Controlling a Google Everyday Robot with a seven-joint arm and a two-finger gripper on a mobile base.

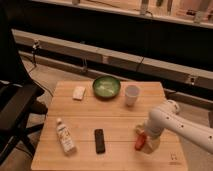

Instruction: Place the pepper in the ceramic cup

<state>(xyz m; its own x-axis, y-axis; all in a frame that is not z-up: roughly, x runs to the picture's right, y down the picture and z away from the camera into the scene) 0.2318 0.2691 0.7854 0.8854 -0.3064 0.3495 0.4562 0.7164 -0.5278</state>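
Note:
A red pepper (139,142) lies on the wooden table (110,122) near the front right. My gripper (146,138) is down at the pepper, at the end of the white arm (180,124) that comes in from the right. The white ceramic cup (132,94) stands upright at the back right of the table, well apart from the gripper.
A green bowl (106,86) stands left of the cup. A pale sponge (79,92) lies at the back left. A white bottle (64,136) lies at the front left, with a black remote (100,140) beside it. A black office chair (15,107) stands left of the table.

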